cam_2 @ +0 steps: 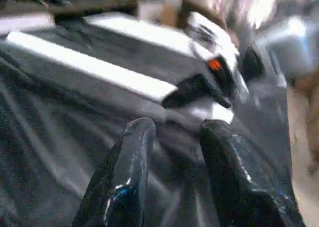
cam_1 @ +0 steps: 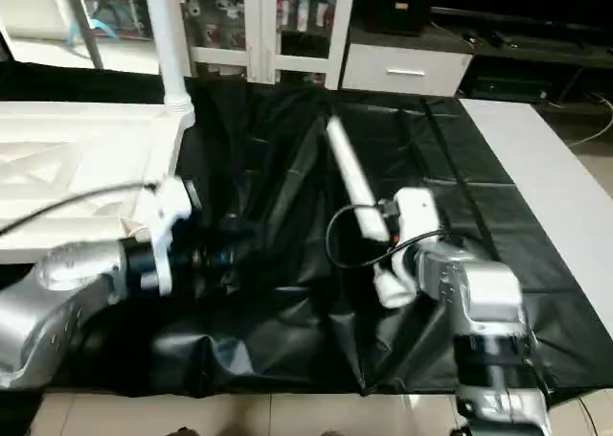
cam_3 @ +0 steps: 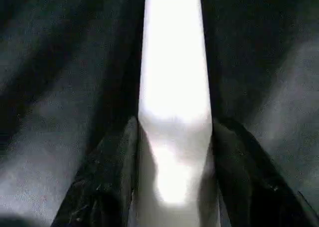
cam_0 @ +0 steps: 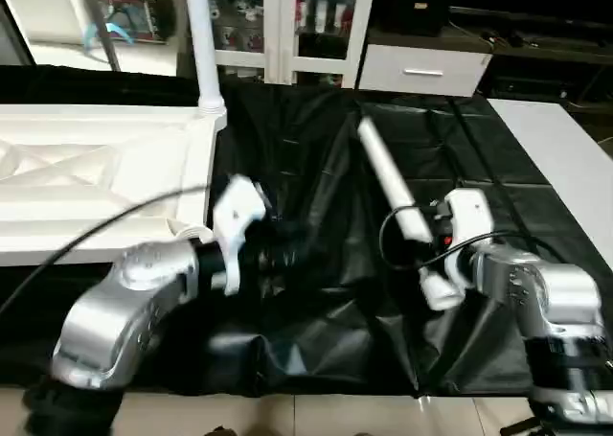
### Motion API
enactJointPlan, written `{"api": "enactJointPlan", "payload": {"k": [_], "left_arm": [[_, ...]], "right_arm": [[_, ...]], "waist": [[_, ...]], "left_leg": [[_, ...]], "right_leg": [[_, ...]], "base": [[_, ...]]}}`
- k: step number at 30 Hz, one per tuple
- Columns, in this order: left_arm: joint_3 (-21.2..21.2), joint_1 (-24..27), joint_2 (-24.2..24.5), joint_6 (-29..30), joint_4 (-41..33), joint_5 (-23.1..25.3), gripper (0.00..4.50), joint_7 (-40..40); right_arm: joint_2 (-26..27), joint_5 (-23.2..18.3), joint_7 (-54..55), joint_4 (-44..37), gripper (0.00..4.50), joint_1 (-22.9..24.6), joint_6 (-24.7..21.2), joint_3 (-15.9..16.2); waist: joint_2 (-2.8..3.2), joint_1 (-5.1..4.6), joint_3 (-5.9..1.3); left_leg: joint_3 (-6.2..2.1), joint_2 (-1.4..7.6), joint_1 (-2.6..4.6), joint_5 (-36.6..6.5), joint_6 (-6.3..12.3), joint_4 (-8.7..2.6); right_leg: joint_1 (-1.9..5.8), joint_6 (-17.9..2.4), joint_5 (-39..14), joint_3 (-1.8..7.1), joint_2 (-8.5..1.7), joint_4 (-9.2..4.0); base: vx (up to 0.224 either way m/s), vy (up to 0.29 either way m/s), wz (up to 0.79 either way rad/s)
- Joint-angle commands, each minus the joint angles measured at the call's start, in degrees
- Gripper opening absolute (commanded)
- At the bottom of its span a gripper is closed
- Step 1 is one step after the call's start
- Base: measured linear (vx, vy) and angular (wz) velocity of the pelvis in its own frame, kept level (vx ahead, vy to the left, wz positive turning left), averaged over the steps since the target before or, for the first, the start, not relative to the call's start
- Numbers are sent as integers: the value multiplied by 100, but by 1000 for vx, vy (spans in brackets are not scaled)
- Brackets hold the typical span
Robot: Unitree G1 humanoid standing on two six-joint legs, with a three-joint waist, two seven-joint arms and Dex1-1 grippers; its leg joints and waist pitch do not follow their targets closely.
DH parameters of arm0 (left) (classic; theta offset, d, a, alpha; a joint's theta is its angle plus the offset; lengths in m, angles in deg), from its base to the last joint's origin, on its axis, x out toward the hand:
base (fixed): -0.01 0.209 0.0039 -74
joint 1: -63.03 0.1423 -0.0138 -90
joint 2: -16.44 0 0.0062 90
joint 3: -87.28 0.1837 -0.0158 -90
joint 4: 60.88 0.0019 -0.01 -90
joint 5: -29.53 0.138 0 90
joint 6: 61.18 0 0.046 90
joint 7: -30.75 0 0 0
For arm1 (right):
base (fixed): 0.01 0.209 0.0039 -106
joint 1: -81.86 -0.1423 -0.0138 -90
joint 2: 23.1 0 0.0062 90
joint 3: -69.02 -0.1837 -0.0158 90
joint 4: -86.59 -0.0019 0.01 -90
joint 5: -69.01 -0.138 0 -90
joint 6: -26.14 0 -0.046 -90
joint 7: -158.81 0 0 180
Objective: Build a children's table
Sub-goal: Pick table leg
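Note:
The children's table top (cam_0: 105, 168) lies upside down at the left, its ribbed underside facing up. One white leg (cam_0: 198, 34) stands upright in its far right corner socket (cam_0: 211, 105). A second white leg (cam_0: 383, 168) lies on the black sheet, running from the middle toward me. My right gripper (cam_3: 174, 124) is shut on this leg near its near end, a black finger (cam_3: 107, 177) pressed against each side. My left gripper (cam_2: 174, 129) hovers low over the sheet just right of the table top's near corner, pointing at the lying leg, open with nothing between its fingers.
A crumpled black sheet (cam_0: 316, 168) covers the work area. A white glass-door cabinet (cam_0: 287, 24) and a white drawer unit (cam_0: 421, 72) stand at the back. A white surface (cam_0: 565, 158) borders the sheet on the right. A black cable (cam_0: 105, 220) crosses the table top.

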Motion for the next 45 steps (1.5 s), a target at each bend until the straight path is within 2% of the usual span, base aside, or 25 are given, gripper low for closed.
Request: {"api": "enactJointPlan", "payload": {"k": [1,3,4,5,6,7,8,9,11,13,16,17,21,23,29,33,37,38,39,41,43,45], "left_arm": [[-226,-179,-257,337,36,-343,222,301],[-322,-306,-543,633,29,-611,242,491],[-419,-393,-733,834,50,-763,255,655],[-475,-445,-835,938,72,-836,262,747],[-538,-523,-945,1014,112,-907,267,857],[-759,-767,-1263,1182,266,-1129,280,1189],[-964,-966,-1515,1254,417,-1313,280,1461],[-1018,-1028,-1577,1256,457,-1368,292,1532],[-1235,-1270,-1797,1313,586,-1662,316,1744],[-1481,-1513,-2003,1405,696,-2041,326,1948],[-1726,-1746,-2164,1548,778,-2322,337,2140],[-1803,-1804,-2194,1631,798,-2384,356,2209],[-1905,-1882,-2213,1816,837,-2428,376,2345],[-1914,-1835,-2194,1894,877,-2355,404,2527],[-1993,-1880,-2220,1917,947,-2518,447,2817],[-2154,-1971,-2316,1986,1036,-2573,450,3104],[-2278,-2018,-2375,1878,1166,-2565,450,3346],[-2286,-2037,-2356,1818,1186,-2546,450,3428],[-2286,-2037,-2356,1818,1186,-2546,450,3428],[-2236,-2037,-2297,1754,1196,-2448,450,3463],[-2239,-2059,-2246,1528,1287,-2196,450,3629],[-2346,-2106,-2264,1361,1367,-2157,450,3739]], "right_arm": [[-49,-346,-390,-481,187,12,556,-306],[39,-798,-786,-692,184,39,515,-534],[85,-1042,-1007,-825,184,74,485,-619],[104,-1157,-1118,-886,184,89,477,-653],[114,-1294,-1264,-971,184,118,456,-668],[116,-1642,-1611,-1180,184,190,314,-675],[128,-1911,-1827,-1306,184,222,146,-687],[135,-2003,-1875,-1338,184,235,119,-693],[132,-2289,-2025,-1438,183,269,35,-676],[126,-2505,-2149,-1530,183,283,-71,-631],[115,-2607,-2246,-1585,183,291,-103,-594],[109,-2624,-2264,-1599,183,294,-107,-578],[71,-2694,-2331,-1668,183,322,-130,-529],[42,-2696,-2303,-1712,183,357,-50,-520],[-76,-2686,-2339,-1865,183,441,11,-371],[-120,-2768,-2424,-2044,183,530,-10,-232],[-202,-2288,-2284,-2097,183,551,401,55],[-253,-1900,-2177,-2089,182,542,759,258],[-253,-1900,-2177,-2089,182,542,759,258],[-254,-1624,-2057,-2068,182,527,1015,381],[-272,-1041,-1735,-1977,182,438,1501,607],[-548,-137,-1593,-1893,182,414,2312,1160]], "waist": [[-33,34,-345],[-62,23,-333],[-56,40,-337],[-72,41,-335],[-81,33,-335],[-105,39,-337],[-97,59,-337],[-98,72,-334],[-141,94,-335],[-136,103,-329],[-146,126,-337],[-151,141,-337],[-151,176,-341],[-136,195,-343],[-166,204,-345],[-168,201,-338],[-155,183,-334],[-145,193,-345],[-145,193,-345],[-146,183,-344],[-134,185,-344],[-133,168,-348]], "left_leg": [[-60,316,-1,-416,-9,-422],[-57,311,-12,-403,75,-427],[-65,316,-9,-424,118,-413],[-67,318,-18,-381,187,-407],[-65,314,-27,-364,203,-408],[-55,314,-24,-371,239,-392],[-49,302,-23,-386,253,-379],[-65,316,-6,-416,300,-379],[-75,319,-19,-325,295,-385],[-71,307,-22,-326,269,-380],[-74,311,-24,-294,231,-376],[-71,309,-17,-260,221,-373],[-75,312,-13,-162,206,-376],[-77,313,-11,-157,190,-379],[-81,311,-24,-122,181,-377],[-83,310,-27,-177,186,-377],[-96,298,-41,-248,170,-379],[-97,319,-27,-209,141,-373],[-97,319,-27,-209,141,-373],[-95,322,-25,-179,97,-384],[-98,330,-22,-120,112,-385],[-95,319,-24,-120,43,-380]], "right_leg": [[308,-1100,-788,300,-454,-376],[309,-1121,-767,300,-436,-376],[312,-1157,-769,292,-445,-369],[310,-1183,-734,294,-445,-381],[318,-1187,-744,291,-441,-381],[317,-1212,-789,291,-444,-395],[326,-1235,-783,292,-439,-396],[316,-1276,-827,282,-449,-427],[324,-1221,-900,269,-451,-419],[317,-1175,-1015,269,-451,-437],[316,-1104,-1071,266,-445,-437],[308,-1078,-1053,266,-443,-439],[310,-1024,-979,263,-438,-430],[312,-993,-980,263,-442,-436],[331,-936,-958,261,-445,-436],[326,-905,-1056,257,-443,-453],[327,-693,-1311,256,-441,-490],[308,-693,-1286,258,-459,-486],[308,-693,-1286,258,-459,-486],[304,-769,-1128,257,-439,-463],[292,-809,-935,256,-435,-446],[310,-785,-901,252,-430,-440]], "base": [[0,0,0],[0,0,0],[0,0,0],[0,0,0],[0,0,0],[0,0,0],[0,0,0],[0,0,0],[0,0,0],[0,0,0],[0,0,0],[0,0,0],[0,0,0],[0,0,0],[0,0,0],[0,0,0],[0,0,0],[0,0,0],[0,0,0],[0,0,0],[0,0,0],[0,0,0]]}}
